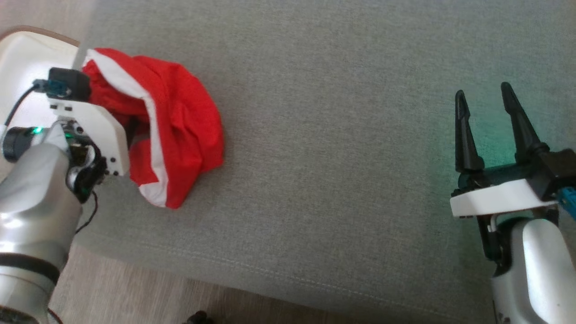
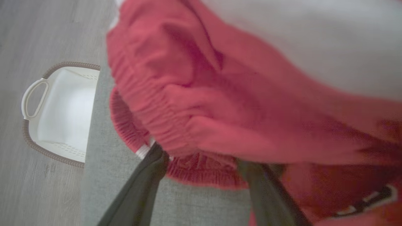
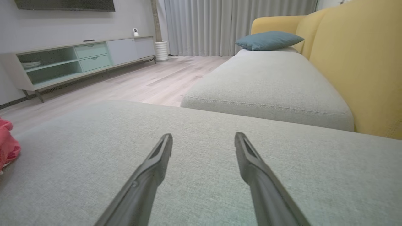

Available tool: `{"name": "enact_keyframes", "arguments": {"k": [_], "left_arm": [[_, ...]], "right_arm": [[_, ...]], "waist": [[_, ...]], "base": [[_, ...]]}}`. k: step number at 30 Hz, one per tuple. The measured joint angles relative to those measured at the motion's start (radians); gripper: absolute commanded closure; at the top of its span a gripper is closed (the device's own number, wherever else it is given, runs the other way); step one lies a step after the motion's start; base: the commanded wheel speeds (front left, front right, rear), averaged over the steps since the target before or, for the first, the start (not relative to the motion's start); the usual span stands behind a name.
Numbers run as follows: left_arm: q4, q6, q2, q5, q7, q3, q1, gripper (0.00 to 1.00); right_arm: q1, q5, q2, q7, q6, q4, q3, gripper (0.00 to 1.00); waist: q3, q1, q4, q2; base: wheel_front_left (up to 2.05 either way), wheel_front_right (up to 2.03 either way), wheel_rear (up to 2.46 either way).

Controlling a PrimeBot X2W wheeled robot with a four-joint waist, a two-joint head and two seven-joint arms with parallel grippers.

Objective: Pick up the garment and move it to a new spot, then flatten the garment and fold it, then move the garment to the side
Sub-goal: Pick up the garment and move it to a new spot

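The garment (image 1: 180, 121) is a red piece with white stripes, lying crumpled in a heap near the left edge of the grey cushion (image 1: 342, 171). My left arm's wrist (image 1: 96, 135) sits at the heap's left side, fingers hidden in the cloth. In the left wrist view my left gripper (image 2: 201, 155) stands open, both fingertips tucked under the garment's (image 2: 220, 94) gathered red waistband. My right gripper (image 1: 483, 90) hovers open and empty far to the right over bare cushion. In the right wrist view that gripper (image 3: 203, 136) is empty, and the garment (image 3: 8, 144) peeks in at the left edge.
A white basket (image 1: 27, 58) with a brown rim stands on the wood floor just left of the cushion, also in the left wrist view (image 2: 66, 116). A yellow sofa back (image 3: 361, 62), a blue pillow (image 3: 270, 40) and a low cabinet (image 3: 78, 59) lie beyond.
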Motion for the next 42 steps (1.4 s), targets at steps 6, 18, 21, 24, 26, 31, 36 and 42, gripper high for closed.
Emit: {"name": "enact_keyframes", "arguments": {"k": [6,18,21,24,26,31,36,42], "left_arm": [[0.076,0.0,0.006,-0.067,-0.01,-0.064,-0.05,1.0],[0.082,0.022,0.063,0.056,-0.361,-0.11,-0.173,1.0],[0.029,0.026,0.062,0.073,-0.383,-0.129,-0.192,1.0],[-0.038,0.026,0.043,0.07,-0.372,-0.134,-0.196,1.0],[-0.077,0.025,0.024,0.04,-0.334,-0.137,-0.192,1.0],[-0.214,0.038,-0.023,0.001,-0.277,-0.144,-0.166,1.0],[-0.371,0.09,-0.119,-0.032,-0.24,-0.151,-0.158,1.0],[-0.516,0.174,-0.269,-0.078,-0.242,-0.132,-0.177,1.0]], "right_arm": [[-0.015,-0.001,0.0,0.003,0.0,-0.013,-0.002,0.0],[-0.013,0.066,0.0,-0.06,0.0,0.068,0.004,0.0],[-0.011,0.095,0.0,-0.089,0.0,0.107,0.004,0.0],[-0.01,0.128,0.0,-0.113,0.0,0.143,0.006,0.0],[-0.01,0.15,0.0,-0.124,0.0,0.164,0.012,0.0],[-0.01,0.195,0.0,-0.143,0.0,0.204,0.034,0.0],[-0.012,0.208,0.001,-0.15,0.0,0.217,0.061,0.0],[-0.022,0.231,0.001,-0.153,0.0,0.194,0.039,0.0]], "waist": [[0.024,0.0,-0.027,0.0],[-0.075,-0.0001,-0.053,0.0],[-0.114,-0.0001,-0.069,0.0],[-0.153,-0.0001,-0.09,0.0],[-0.179,-0.0001,-0.108,0.0001],[-0.222,-0.0001,-0.184,0.0],[-0.251,-0.0001,-0.27,0.0],[-0.263,-0.0001,-0.376,0.0]], "base": [[0.0,0.0,0.0],[0.0,0.0,0.0],[0.0,0.0,0.0],[0.0,0.0,0.0],[0.0,0.0,0.0],[0.0,0.0,0.0],[0.0,0.0,0.0],[0.0,0.0,0.0]]}}
